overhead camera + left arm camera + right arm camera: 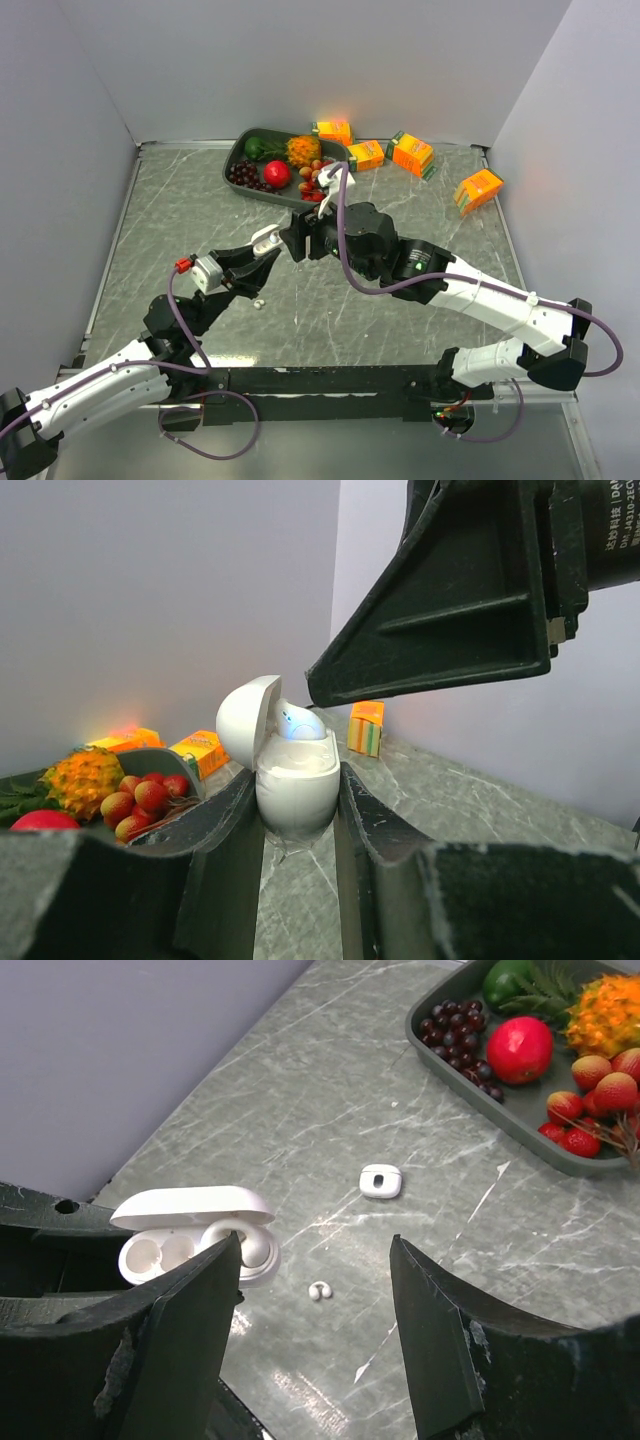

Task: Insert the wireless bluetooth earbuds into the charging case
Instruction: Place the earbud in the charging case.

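My left gripper (297, 802) is shut on the white charging case (297, 780), holding it above the table with its lid swung open. One earbud (243, 1244) sits in the case's right-hand slot; the other slots look bare. My right gripper (312, 1260) hovers open just beside and above the case, with nothing between its fingers (450, 610). A loose curled white earbud (319, 1290) lies on the table below, also in the top view as an earbud (259, 302) under the left gripper (258, 250). A second small white case (380, 1180) lies closed farther out.
A dark tray (238, 158) with grapes, a red fruit, strawberries and a spiky orange fruit stands at the back. Several orange juice cartons (412, 153) lie at the back right. Grey walls close in the table on three sides.
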